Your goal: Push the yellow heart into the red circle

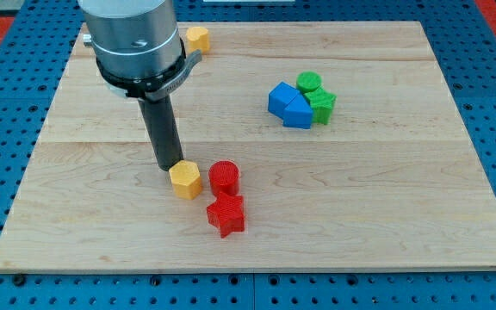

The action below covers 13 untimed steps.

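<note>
The red circle (224, 176) lies a little below the board's middle. A yellow block (185, 180) with flat angular sides, a hexagon, sits just left of it with a small gap between them. My tip (168, 168) stands right against that yellow block's upper left side. A second yellow block (197, 38) lies at the view's top, partly hidden behind the arm's grey body (134, 39). Its outline looks rounder, but I cannot tell for sure that it is the heart.
A red star (226, 215) lies just below the red circle. At the upper right is a tight cluster: two blue blocks (281, 99) (298, 113), a green round block (309, 83) and a green star-like block (322, 104). The wooden board (403, 215) is ringed by blue pegboard.
</note>
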Tool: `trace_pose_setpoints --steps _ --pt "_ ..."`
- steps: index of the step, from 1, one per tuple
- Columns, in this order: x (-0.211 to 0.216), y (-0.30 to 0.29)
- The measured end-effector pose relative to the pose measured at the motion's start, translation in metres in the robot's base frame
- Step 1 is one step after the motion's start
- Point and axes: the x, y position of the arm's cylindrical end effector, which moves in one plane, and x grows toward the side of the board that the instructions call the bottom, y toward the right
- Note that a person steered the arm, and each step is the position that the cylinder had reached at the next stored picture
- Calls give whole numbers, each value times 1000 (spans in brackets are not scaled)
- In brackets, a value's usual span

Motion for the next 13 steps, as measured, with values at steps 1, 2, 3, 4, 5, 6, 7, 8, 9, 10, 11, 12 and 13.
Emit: trace_pose_setpoints --steps 1,2,3,4,5,6,7,8,9,10,11,12,13 --pt "26 20" --pt "1 -3" --pt "-77 -48" --pt "-149 -35" --pt "-192 -52" --pt "-266 -21" --pt "-281 -3" --pt "-238 39" --pt "-165 46" --pt "-150 52" --pt "-151 74" --pt "-116 74" --pt "-107 76"
